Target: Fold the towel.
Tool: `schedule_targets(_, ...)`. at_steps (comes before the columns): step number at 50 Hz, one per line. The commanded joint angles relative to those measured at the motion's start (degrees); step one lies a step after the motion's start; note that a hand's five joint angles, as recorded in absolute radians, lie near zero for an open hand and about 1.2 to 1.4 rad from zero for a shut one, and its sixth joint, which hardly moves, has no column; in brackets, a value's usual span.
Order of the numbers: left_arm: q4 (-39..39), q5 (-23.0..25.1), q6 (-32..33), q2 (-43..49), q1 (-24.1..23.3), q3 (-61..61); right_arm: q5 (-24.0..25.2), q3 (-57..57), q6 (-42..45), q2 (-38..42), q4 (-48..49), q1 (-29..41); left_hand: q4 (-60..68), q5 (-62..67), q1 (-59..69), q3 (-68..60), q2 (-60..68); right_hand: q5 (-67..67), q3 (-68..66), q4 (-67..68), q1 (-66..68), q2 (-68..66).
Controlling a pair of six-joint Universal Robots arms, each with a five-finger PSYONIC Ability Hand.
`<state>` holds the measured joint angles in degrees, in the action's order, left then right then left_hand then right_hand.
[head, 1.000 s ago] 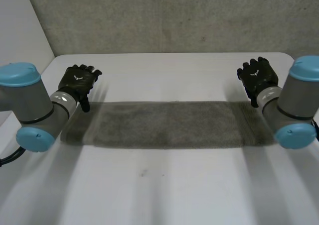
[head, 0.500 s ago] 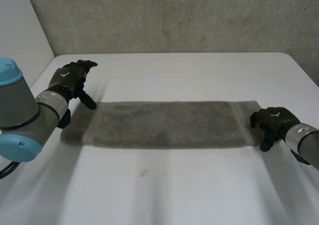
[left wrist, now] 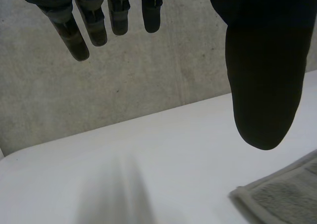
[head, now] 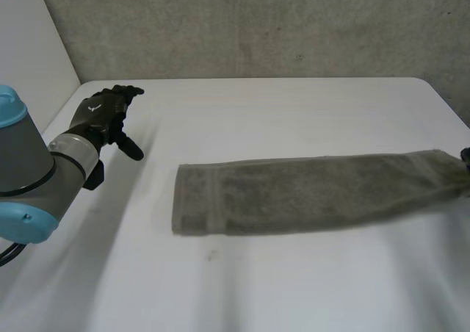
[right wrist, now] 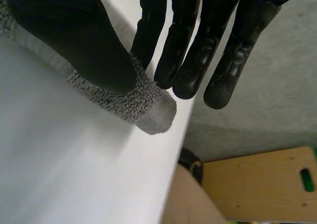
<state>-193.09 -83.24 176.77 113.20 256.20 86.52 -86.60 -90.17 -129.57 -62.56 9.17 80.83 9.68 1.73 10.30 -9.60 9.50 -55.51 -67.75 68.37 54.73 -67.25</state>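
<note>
The grey towel lies as a long folded strip across the white table, its right end reaching the table's right edge. In the right wrist view my right hand pinches that end of the towel between thumb and fingers, right at the table's edge. My left hand hovers above the table's left part with open fingers, holding nothing, well to the left of the towel's left end. Beyond the thumb of my left hand, a corner of the towel lies flat.
A concrete wall stands behind the table. Past the table's right edge, a wooden board lies lower down. Bare tabletop stretches in front of the towel and between it and the left hand.
My right hand came down onto the towel's right end, shut on it and dragged the whole towel to the right. The left hand rose a little and now stands clear of the towel.
</note>
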Motion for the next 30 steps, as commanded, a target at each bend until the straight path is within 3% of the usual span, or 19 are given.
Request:
schedule_targets(1, -0.01, 0.01, -0.02, -0.79, 0.00, 0.15, 3.10, 3.25, -10.61, -6.00, -0.03, 7.67, 0.32, -1.73, -0.30, -0.40, 0.50, -14.49, -12.25, 11.63, 25.27, -12.75)
schedule_targets(3, -0.01, -0.08, -0.02, -0.96, 0.09, 0.23, 6.42, 5.08, -15.95, -7.14, 0.15, 15.10, 0.32, -1.73, -0.30, -0.40, 0.50, -14.49, -12.25, 11.63, 25.27, -12.75)
schedule_targets(9, -0.18, -0.08, -0.02, -1.84, 0.62, 0.85, 11.45, 7.03, -20.98, -6.61, 0.68, 25.96, 0.32, -1.73, -0.30, -0.40, 0.50, -14.49, -12.25, 11.63, 25.27, -12.75)
schedule_targets(11, -0.18, -0.17, -0.02, -2.11, 0.71, 0.85, 13.55, 8.86, -22.38, -4.17, 1.55, 34.44, 0.32, -1.73, -0.30, -0.40, 0.50, -14.49, -12.25, 11.63, 25.27, -12.75)
schedule_targets(14, -0.36, -0.17, -0.02, -2.11, 0.80, 0.85, 14.09, 10.37, -22.65, -1.95, 2.17, 39.31, 0.32, -1.73, -0.30, -0.40, 0.50, -14.49, -12.25, 11.63, 25.27, -12.75)
schedule_targets(16, -0.79, -0.17, -0.11, -2.11, 0.80, 0.94, 14.35, 12.82, -22.65, 2.77, 3.05, 47.36, 0.32, -1.73, -0.30, -0.40, 0.50, -14.49, -12.25, 11.63, 25.27, -12.75)
schedule_targets(17, -0.80, -0.17, -0.11, -2.11, 0.80, 0.94, 14.35, 12.83, -22.65, 2.79, 3.05, 47.40, 0.32, -1.73, -0.30, -0.40, 0.50, -14.49, -12.25, 11.63, 25.27, -12.75)
schedule_targets(19, -0.97, -0.17, -0.02, -2.11, 0.80, 1.02, 14.18, 14.66, -22.65, 9.00, 3.05, 52.30, 0.32, -1.73, -0.30, -0.40, 0.50, -14.49, -12.25, 11.63, 25.27, -12.75)
schedule_targets(26, -0.97, 0.00, -0.02, -2.02, 0.45, 1.46, 12.34, 17.39, -21.69, 17.02, 2.35, 57.68, 0.32, -1.73, -0.30, -0.40, 0.50, -14.49, -12.25, 11.63, 25.27, -12.75)
schedule_targets(27, -1.06, 0.01, 0.07, -2.02, 0.10, 1.64, 10.94, 17.66, -21.77, 17.20, 2.35, 57.86, 0.32, -1.73, -0.30, -0.40, 0.50, 13.76, 16.00, -16.62, -2.98, 15.50)
schedule_targets(28, -1.06, 0.01, 0.07, -2.02, 0.09, 1.64, 10.93, 17.66, -21.77, 17.21, 2.35, 57.86, 0.32, -1.73, -0.30, -0.40, 0.50, 14.04, 16.28, -16.91, -3.26, 15.79)
schedule_targets(29, -1.06, 0.09, 0.07, -2.11, -0.08, 1.64, 8.92, 17.58, -22.04, 16.68, 2.17, 57.77, 0.32, -1.73, -0.30, -0.40, 0.50, 50.52, 52.76, -53.38, -39.73, 52.26)
schedule_targets(30, -1.06, 0.09, 0.07, -2.11, -0.08, 1.64, 6.82, 17.23, -22.56, 15.55, 2.08, 57.60, 0.32, -1.73, -0.30, -0.40, 0.50, 55.51, 57.75, -58.37, -44.73, 57.25)
